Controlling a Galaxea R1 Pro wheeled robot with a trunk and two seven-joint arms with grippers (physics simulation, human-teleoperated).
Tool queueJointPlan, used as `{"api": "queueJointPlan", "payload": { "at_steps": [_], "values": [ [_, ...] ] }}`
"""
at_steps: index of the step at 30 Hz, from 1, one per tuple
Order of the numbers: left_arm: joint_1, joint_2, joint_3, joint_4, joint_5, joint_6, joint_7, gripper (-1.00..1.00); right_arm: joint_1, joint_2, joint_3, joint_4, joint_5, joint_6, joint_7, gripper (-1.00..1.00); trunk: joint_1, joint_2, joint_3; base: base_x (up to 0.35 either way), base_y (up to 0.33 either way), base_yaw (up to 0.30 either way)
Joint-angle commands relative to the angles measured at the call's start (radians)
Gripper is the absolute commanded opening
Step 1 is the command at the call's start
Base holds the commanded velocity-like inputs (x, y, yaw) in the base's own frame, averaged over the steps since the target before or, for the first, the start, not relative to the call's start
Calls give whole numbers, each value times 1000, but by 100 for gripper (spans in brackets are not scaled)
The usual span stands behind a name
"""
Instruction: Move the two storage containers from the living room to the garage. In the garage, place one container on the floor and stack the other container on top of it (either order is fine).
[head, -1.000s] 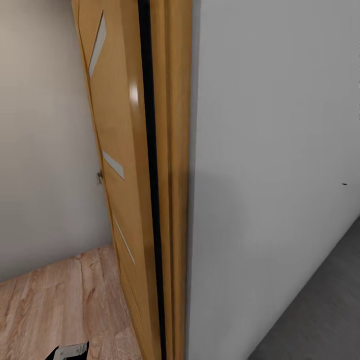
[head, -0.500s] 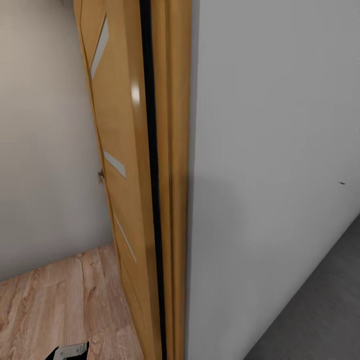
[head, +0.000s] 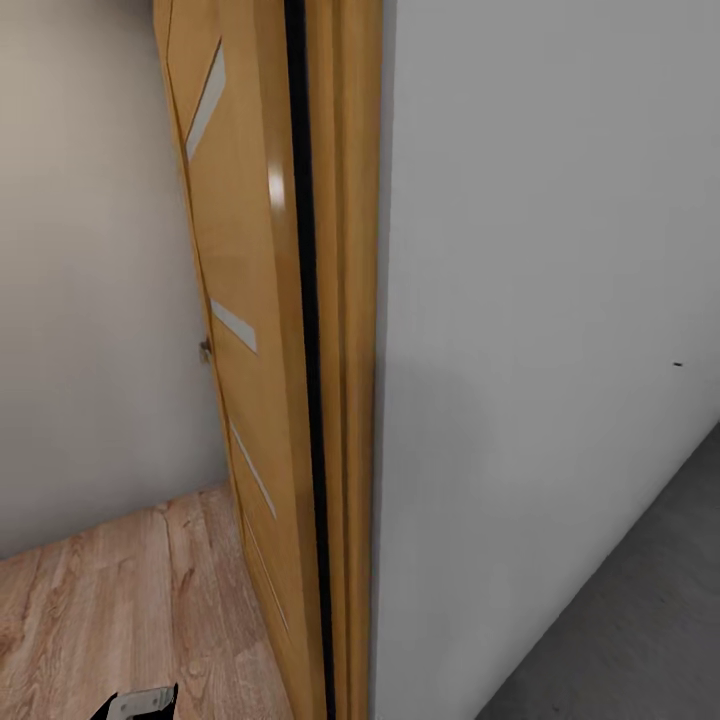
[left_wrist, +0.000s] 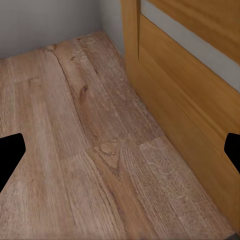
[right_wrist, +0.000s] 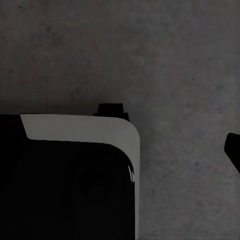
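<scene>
The view has crept back slightly from the door (head: 250, 330); wood floor (head: 120, 600) left, concrete floor (head: 640, 600) right. Left claw (left_wrist: 120, 150) gapes empty; the right claw's state I cannot tell. Steer wide of the jamb (head: 345, 400).

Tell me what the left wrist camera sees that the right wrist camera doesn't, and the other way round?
Left wrist view: light wood-plank floor running up to an orange-brown wooden door with a pale inset strip, and a grey wall behind.

Right wrist view: dark grey rough concrete floor, plus a black, pale-edged part of the robot's body in the foreground.

Both: only bare flooring under the arm, with dark tips of the fingers at the picture edges and nothing between them. No container in either.
</scene>
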Motion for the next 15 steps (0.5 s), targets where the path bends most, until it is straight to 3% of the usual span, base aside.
{"api": "queueJointPlan", "payload": {
  "at_steps": [1,15],
  "values": [
    [-1,0,3,1,2,-3,-3,100,0,0,-1,0,0,0,3,100,0,-1,-1,-6,0,0],
    [-1,0,3,1,2,-2,-3,100,0,0,-1,0,0,0,3,100,0,-1,-1,-1,0,0]
  ]
}}
